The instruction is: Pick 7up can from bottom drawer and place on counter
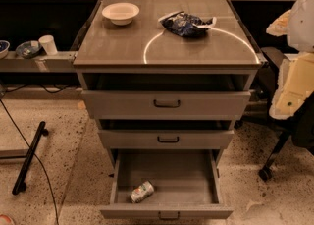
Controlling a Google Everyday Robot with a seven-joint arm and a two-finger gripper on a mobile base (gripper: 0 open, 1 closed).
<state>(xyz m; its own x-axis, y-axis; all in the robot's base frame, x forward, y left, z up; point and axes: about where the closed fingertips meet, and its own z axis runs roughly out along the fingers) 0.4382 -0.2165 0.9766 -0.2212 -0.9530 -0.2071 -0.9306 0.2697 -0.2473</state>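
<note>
The 7up can (142, 191) is a small pale can with green and red markings. It lies on its side on the floor of the bottom drawer (167, 212), near the front left. That drawer is pulled fully open. The counter (117, 44) is the grey-brown cabinet top above, marked with a thin white circle line. The right gripper is partly in view. A white rounded shape (303, 15) and pale yellow fingers show at the right edge, and they are part of the arm.
A white bowl (120, 13) and a dark blue snack bag (185, 24) sit on the counter's far half. The two upper drawers (167, 103) stand slightly out. A shelf with cups (48, 44) is at left, a black bar (29, 157) lies on the floor, and a chair base (267, 170) is at right.
</note>
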